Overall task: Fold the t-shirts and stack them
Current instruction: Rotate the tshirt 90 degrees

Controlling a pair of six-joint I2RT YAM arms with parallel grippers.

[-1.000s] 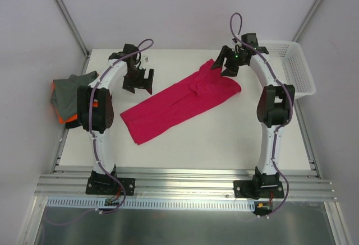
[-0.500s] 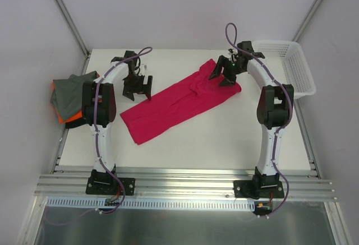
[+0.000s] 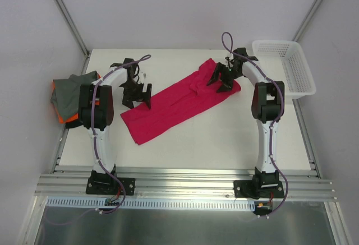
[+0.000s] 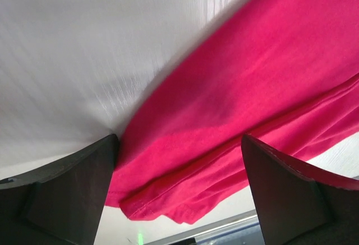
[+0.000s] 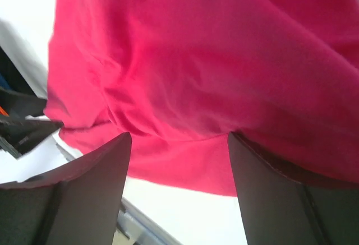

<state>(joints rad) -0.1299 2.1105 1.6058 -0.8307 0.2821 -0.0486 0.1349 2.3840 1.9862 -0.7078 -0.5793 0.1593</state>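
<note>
Magenta-pink t-shirt [image 3: 185,100] lies stretched diagonally across the middle of the worktop [image 3: 224,138]. My left hand [image 3: 138,100] is spread wide at its left end, my right hand [image 3: 220,83] spread wide over its far right end.

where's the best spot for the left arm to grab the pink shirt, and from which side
Grip the far corner of its left end, where the layered hems show. The pink shirt lies flat as a long diagonal strip, so probably come from above at that edge, with the left gripper straddling it, and pinch all layers.
</note>
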